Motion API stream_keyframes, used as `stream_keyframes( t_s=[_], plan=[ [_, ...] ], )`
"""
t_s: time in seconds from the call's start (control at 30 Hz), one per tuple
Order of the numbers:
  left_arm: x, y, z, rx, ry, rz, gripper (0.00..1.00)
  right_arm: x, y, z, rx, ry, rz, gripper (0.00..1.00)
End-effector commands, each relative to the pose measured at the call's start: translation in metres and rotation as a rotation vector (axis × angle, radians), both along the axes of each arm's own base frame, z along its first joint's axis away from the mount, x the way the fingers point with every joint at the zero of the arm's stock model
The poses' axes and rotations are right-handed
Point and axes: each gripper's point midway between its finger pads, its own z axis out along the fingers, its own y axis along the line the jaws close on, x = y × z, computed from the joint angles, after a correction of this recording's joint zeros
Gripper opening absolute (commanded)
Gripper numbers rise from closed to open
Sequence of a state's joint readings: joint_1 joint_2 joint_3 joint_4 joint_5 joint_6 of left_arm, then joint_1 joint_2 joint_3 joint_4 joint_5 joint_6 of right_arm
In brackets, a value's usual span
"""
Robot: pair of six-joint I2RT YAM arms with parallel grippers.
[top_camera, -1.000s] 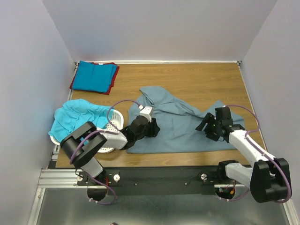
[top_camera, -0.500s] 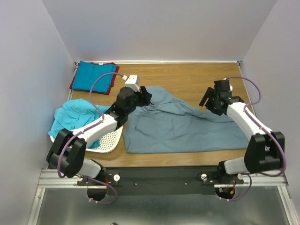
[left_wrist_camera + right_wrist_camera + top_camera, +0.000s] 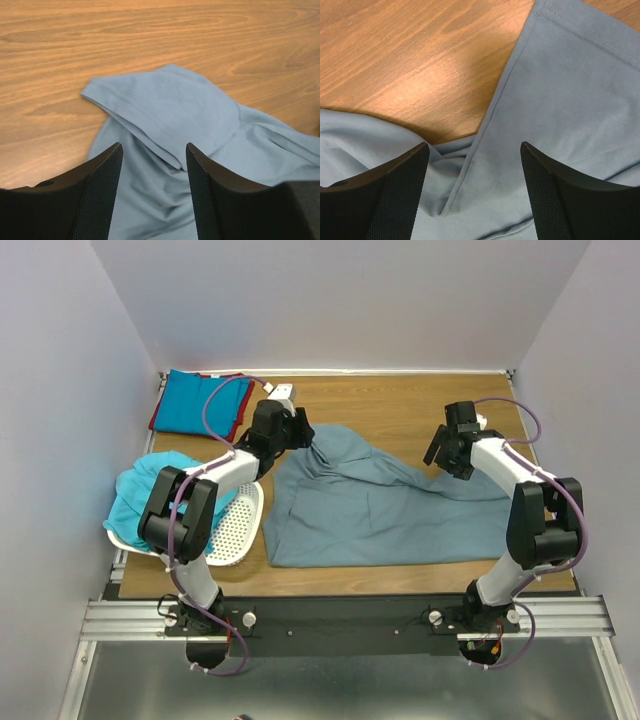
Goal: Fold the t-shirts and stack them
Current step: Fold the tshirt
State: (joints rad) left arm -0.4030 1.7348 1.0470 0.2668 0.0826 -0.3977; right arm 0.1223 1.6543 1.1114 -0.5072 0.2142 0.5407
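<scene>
Already at the far left corner of the table (image 3: 400,405), a blue shirt (image 3: 200,405) lies folded flat on a red shirt (image 3: 158,420), whose edge shows around it. Nearer, at the left edge, a turquoise shirt (image 3: 150,490) sits crumpled in a white basket (image 3: 235,530).

The left end effector (image 3: 153,150) hovers with fingers spread and nothing between them, just above a sleeve (image 3: 150,100) at the far left corner of the grey-blue shirt (image 3: 380,505).

That shirt lies mid-table, its long axis running left to right, roughly along the near edge. Its near side is flat and straight, while its far side is rumpled and rises to a peak at the far left. I cannot tell where the collar lies.

The cloth looks light, limp and thin. It will likely sag and crease when lifted, and drag on the wood rather than slide cleanly. A pinch at a stitched edge or sleeve end should hold better than one on a loose middle fold.

The right end effector (image 3: 473,146) is also spread and holds nothing, poised over a hemmed edge (image 3: 505,95) at the far right side, bare wood just beside it
</scene>
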Motion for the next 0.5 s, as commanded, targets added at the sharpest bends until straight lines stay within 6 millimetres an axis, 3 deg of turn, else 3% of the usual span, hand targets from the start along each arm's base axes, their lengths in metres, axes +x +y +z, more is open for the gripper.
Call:
stream_keyframes(
  t_s=[0.0,0.07,0.1,0.27,0.33,0.47],
  plan=[
    [0.026,0.014,0.001,-0.01,-0.015,0.019,0.6,0.008,-0.007,0.003,-0.018,-0.019,-0.012,0.8],
    [0.04,0.017,0.004,-0.011,-0.022,0.032,0.59,0.008,-0.009,0.004,-0.024,-0.02,-0.012,0.8],
    [0.045,0.018,-0.008,-0.001,0.003,0.035,0.59,0.006,-0.011,0.003,-0.023,-0.017,-0.019,0.8],
    [0.068,0.016,-0.019,0.033,0.019,0.041,0.57,0.002,-0.021,0.004,-0.024,-0.018,-0.037,0.8],
    [0.074,0.021,-0.036,0.066,0.05,0.06,0.55,-0.001,-0.023,0.003,-0.022,-0.015,-0.038,0.8],
    [0.083,0.027,-0.047,0.088,0.07,0.08,0.54,-0.005,-0.026,0.004,-0.017,-0.019,-0.041,0.8]
  ],
)
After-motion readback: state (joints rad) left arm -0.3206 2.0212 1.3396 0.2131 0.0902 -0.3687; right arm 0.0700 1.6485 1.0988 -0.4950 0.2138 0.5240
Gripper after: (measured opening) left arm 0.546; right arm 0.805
